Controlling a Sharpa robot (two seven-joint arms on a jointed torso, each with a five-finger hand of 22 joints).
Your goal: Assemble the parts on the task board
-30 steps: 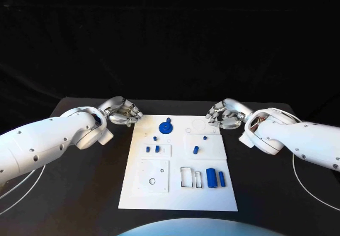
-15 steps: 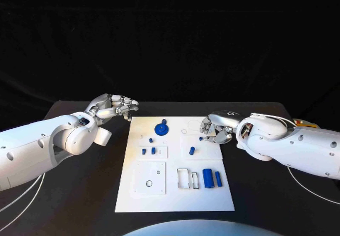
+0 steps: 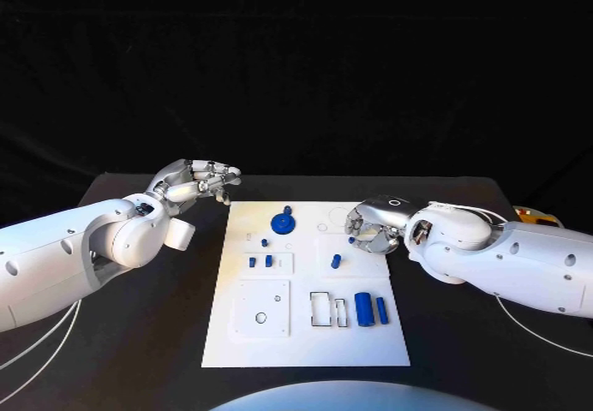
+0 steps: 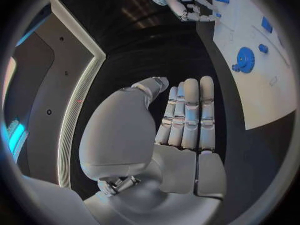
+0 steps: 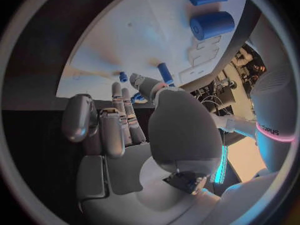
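White task board [image 3: 309, 342] lies lengthwise away from the robot, between both hands. The right hand [image 3: 371, 228] hovers over its far right edge, fingers apart, holding nothing, just beyond a small blue peg [image 3: 336, 260]. The left hand [image 3: 198, 182], fingers straight and empty, hangs off the board's far left corner.

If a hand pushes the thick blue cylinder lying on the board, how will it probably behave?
The thick blue cylinder lies on its round side, so it would probably roll sideways. It looks rigid and smooth, perhaps slippery. The thinner blue rod beside it might stop it.
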